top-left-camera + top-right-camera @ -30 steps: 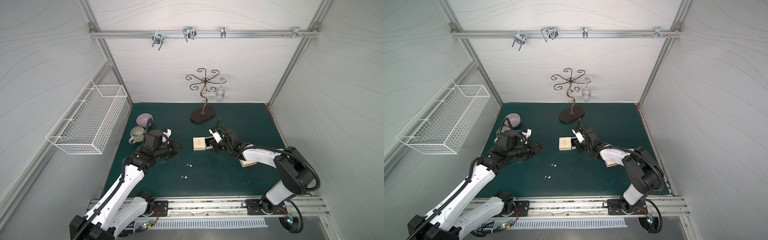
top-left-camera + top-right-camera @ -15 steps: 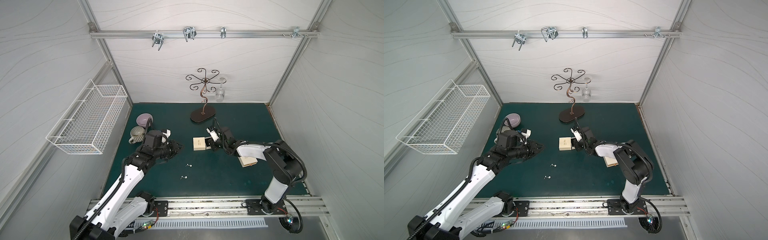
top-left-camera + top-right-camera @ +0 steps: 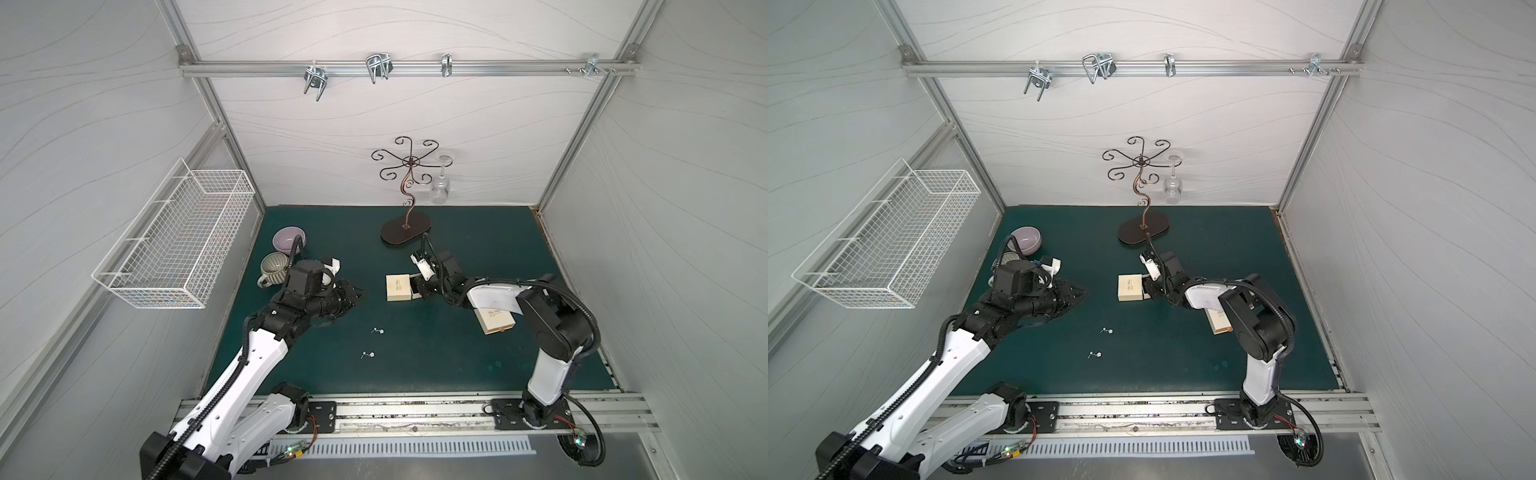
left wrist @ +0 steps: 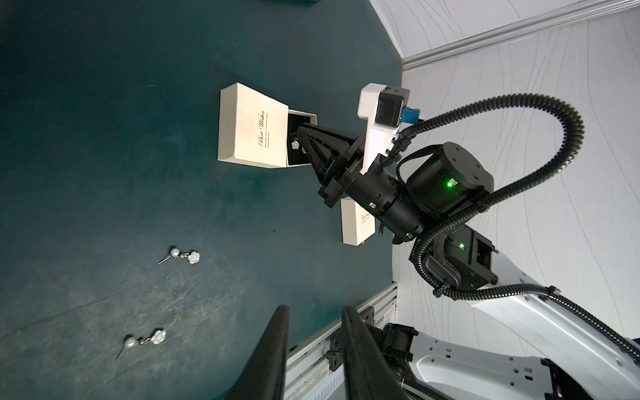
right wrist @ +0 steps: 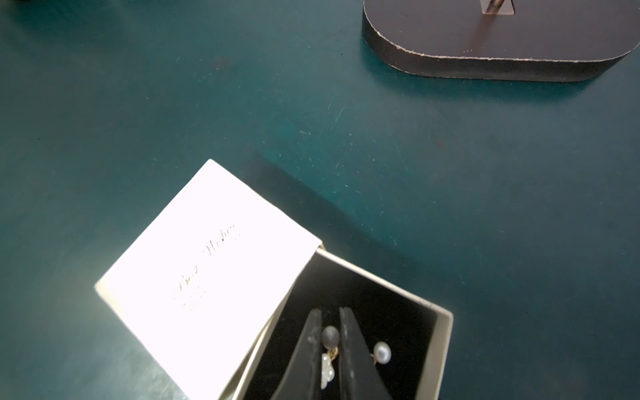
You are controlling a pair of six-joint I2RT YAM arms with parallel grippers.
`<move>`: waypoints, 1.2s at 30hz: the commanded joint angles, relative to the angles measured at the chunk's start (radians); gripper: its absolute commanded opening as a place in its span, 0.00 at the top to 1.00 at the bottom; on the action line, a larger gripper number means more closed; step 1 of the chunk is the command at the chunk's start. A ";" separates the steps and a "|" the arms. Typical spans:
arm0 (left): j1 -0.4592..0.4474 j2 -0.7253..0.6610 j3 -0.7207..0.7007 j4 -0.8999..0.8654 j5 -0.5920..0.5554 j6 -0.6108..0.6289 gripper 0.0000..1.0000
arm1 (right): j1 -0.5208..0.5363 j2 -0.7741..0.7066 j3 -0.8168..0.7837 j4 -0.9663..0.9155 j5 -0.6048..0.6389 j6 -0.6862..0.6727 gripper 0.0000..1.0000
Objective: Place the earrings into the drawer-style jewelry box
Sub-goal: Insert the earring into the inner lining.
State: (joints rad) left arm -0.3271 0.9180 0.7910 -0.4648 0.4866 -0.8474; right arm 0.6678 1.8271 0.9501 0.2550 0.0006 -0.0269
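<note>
Right gripper (image 5: 329,313) fingers pinched nearly together on earring (image 5: 330,336): round pearl (grey in shadow) between tips, pale flower charm hanging from it. Fingers sit inside open drawer (image 5: 445,332), black-lined, sticking out of cream box (image 5: 207,277). Second earring (image 5: 382,352), pale pearl, lies in drawer just beside fingers. Left gripper (image 4: 315,310) fingers apart, nothing between them. Third earring (image 4: 181,256) and fourth earring (image 4: 145,339) lie on green mat (image 4: 104,138), well apart from left fingers: each thin pin, round pearl, small white flower.

Two earrings (image 3: 377,331) lie loose; two inside open drawer (image 5: 444,343).
</note>
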 commanded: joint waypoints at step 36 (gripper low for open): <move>0.014 -0.014 -0.002 0.031 0.006 0.008 0.69 | 0.020 0.071 0.035 0.043 0.015 -0.001 0.87</move>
State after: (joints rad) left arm -0.3195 0.9169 0.7883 -0.4637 0.4877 -0.8474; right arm 0.6781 1.8771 0.9657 0.2836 0.0116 -0.0238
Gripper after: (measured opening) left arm 0.305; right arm 0.131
